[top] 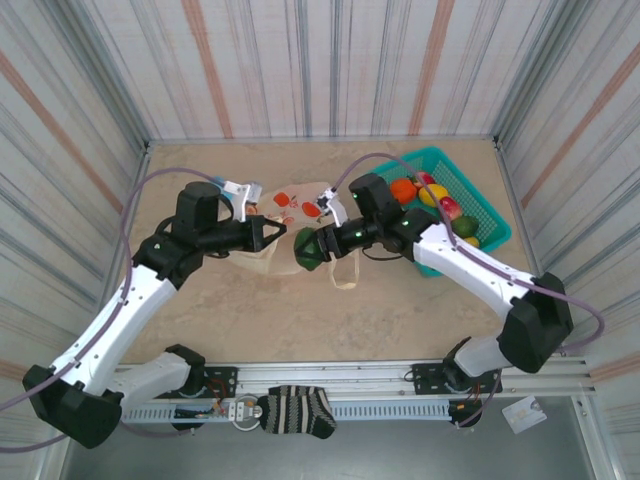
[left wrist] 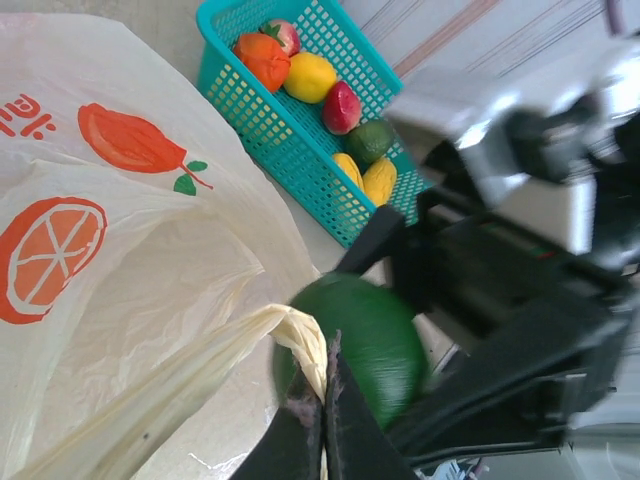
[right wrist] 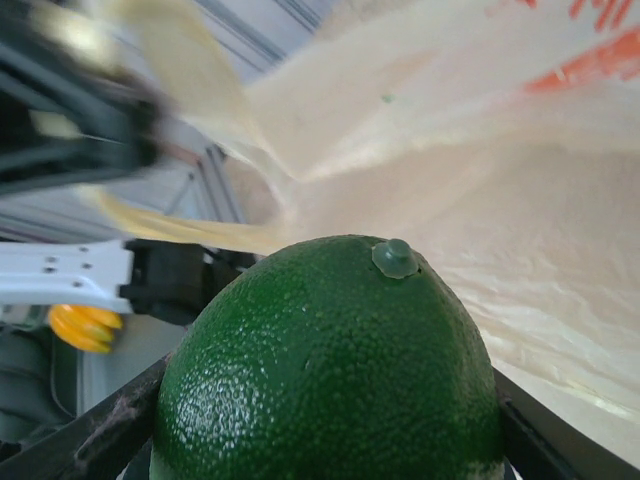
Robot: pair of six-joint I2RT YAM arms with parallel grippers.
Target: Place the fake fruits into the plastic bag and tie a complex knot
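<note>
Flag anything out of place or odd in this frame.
A striped sock-like cloth lies on the front mounting rail, unrelated to the fruit work. Otherwise the scene is orderly: the spare fruits sit in the teal basket, and the plastic bag shows no tear.

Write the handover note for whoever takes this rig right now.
Left gripper: shut on the plastic bag at its rim, holding the mouth up.
Right gripper: clamped on a green fruit at the bag's mouth, not yet inside.
Other fruits: in the teal basket, far right.
Done: bag opened, one fruit picked.
Left: drop it in, move the rest, tie the knot.
</note>
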